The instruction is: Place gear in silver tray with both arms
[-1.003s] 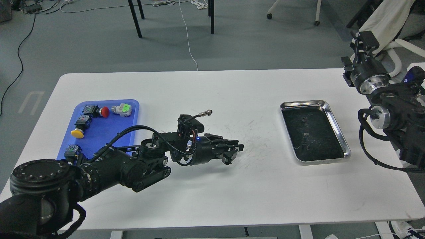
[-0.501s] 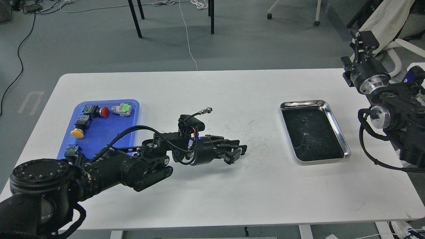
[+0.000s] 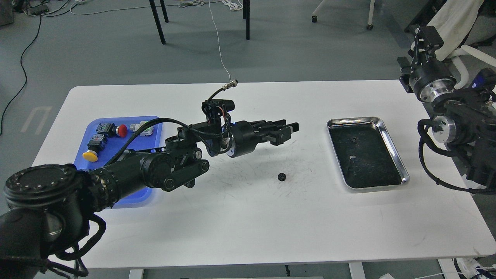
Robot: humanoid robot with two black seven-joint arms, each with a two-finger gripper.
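Table (image 3: 248,224) under raised left claw (image 3: 288,132).

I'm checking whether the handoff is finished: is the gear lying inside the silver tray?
No, the gear sits on the white table, apart from the silver tray and below the left claw.

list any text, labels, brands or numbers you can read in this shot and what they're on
No text can be read anywhere in this picture.
Switch parts in the blue tray: any markings are too small to read.
Left gripper and right gripper: no legible labels or brand marks.
Silver tray: only scratches on its dark bottom, no print.
Gear on the white table: too small to show any marking.
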